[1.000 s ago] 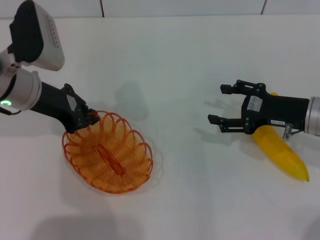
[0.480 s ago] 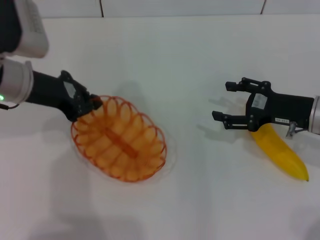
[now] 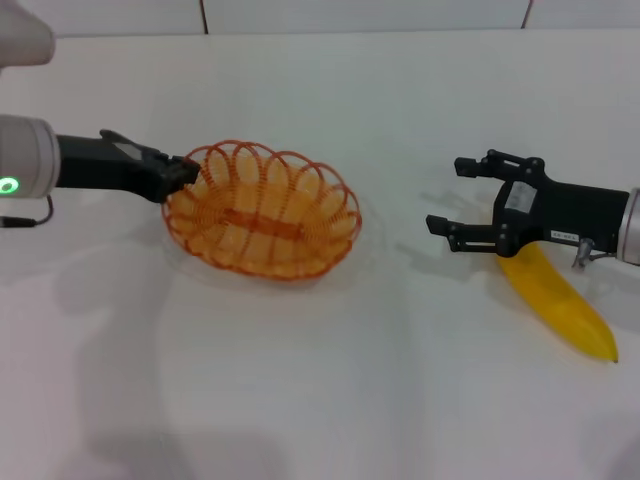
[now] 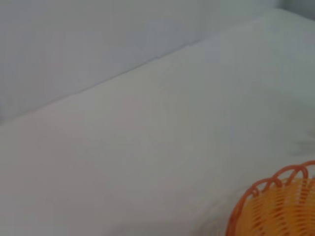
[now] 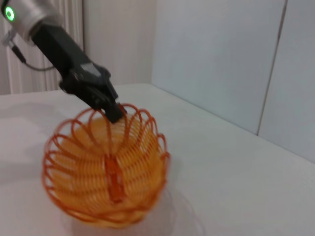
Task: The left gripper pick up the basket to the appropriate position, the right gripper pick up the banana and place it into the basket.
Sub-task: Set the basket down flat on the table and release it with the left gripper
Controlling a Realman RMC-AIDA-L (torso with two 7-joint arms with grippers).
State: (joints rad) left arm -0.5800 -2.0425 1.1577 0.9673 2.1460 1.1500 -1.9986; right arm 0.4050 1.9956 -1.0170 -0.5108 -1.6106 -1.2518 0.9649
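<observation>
The orange wire basket [image 3: 262, 212] is held near the table's middle, empty, gripped by its left rim. My left gripper [image 3: 180, 172] is shut on that rim; the right wrist view shows it [image 5: 109, 109] pinching the basket [image 5: 106, 172]. A corner of the basket shows in the left wrist view [image 4: 278, 206]. The yellow banana [image 3: 560, 305] lies on the table at the right. My right gripper [image 3: 452, 195] is open and empty, hovering over the banana's far end, its wrist covering that end.
The white table [image 3: 330, 390] spreads all around. A tiled wall edge [image 3: 300, 20] runs along the back.
My left gripper has carried the basket right and toward the back, turning it level. The right gripper has shifted slightly right, still open; the banana has not moved.
</observation>
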